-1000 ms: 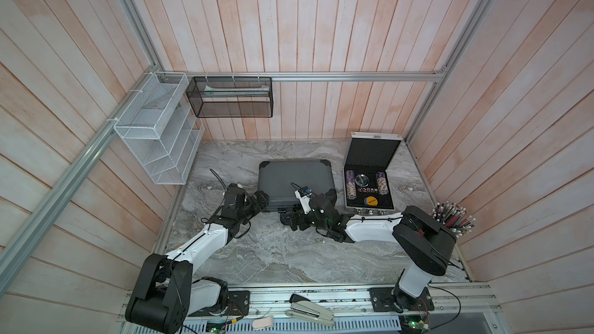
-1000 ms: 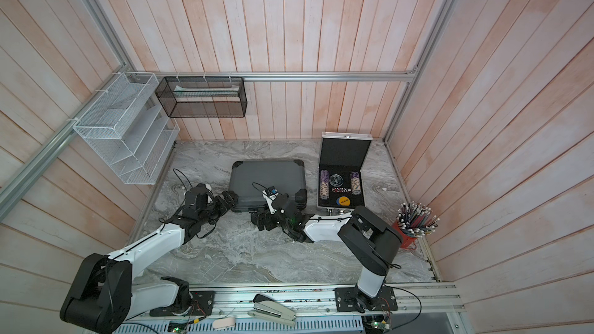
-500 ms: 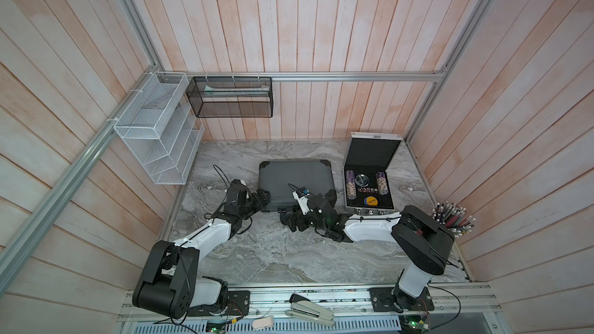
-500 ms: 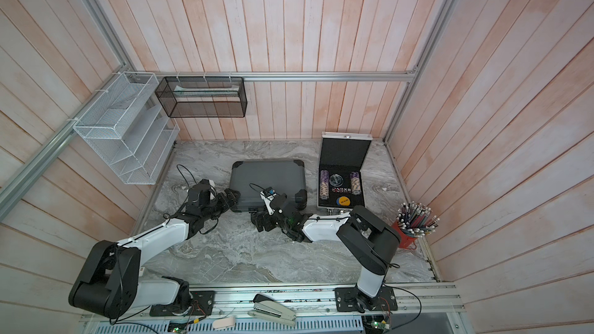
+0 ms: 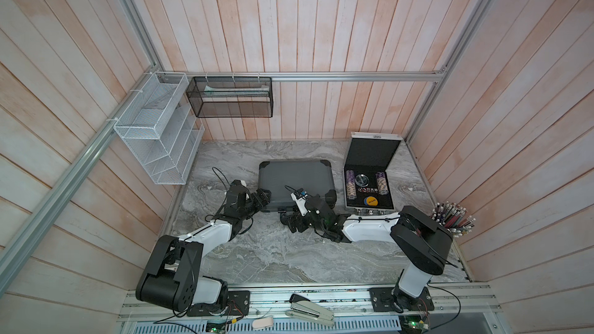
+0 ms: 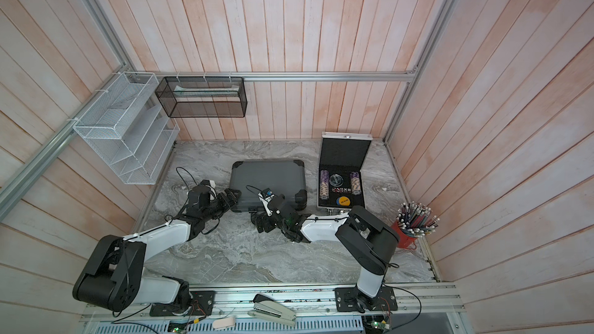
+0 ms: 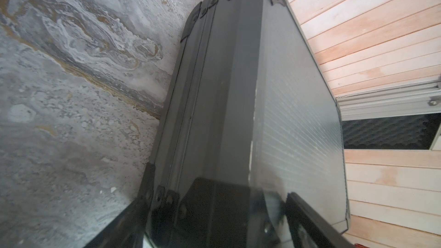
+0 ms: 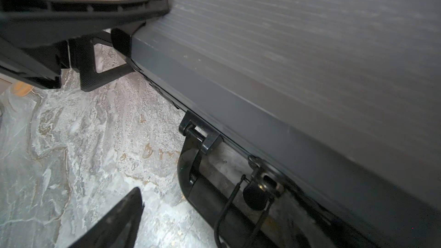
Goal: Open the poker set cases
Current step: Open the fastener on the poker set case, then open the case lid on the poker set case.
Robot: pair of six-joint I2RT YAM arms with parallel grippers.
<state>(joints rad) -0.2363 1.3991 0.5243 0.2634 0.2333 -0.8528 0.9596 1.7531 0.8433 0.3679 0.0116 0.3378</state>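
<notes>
**Item 1. Table** (image 5: 289, 252): marble top, lying under both my grippers.

**Item 2. Dark grey case** (image 5: 295, 181): flat, lid down, not yet opened. Its near corner sits between my left fingers and its front edge by my right fingers.

**Item 3. Silver case** (image 5: 373, 152): beyond my right fingers and well apart from them. The lid is already up and the chips (image 5: 350, 183) show. It needs no attention.

**Item 4. Left gripper** (image 5: 262, 198): fingers spread wide astride the black corner cap (image 7: 214, 211), one by the lid face, one by the table side. I cannot tell whether they press or merely straddle. I judge they should steady the base only, since a finger on the lid would pin it shut.

**Item 5. Right gripper** (image 8: 148, 96): released and gripping nothing. Both fingers are at the handle, over the table in front of the edge.

**Item 6. Handle** (image 8: 191, 175): between and just ahead of my right fingers, folded down toward the table.

**Item 7. Latch** (image 8: 265, 182): past the handle, nearer my wrist. I cannot tell whether it is freed or fastened, so I judge it should be checked first. Then the lower finger should hook under the lid's lip alone and lift slowly in an arc about the rear hinge.
</notes>
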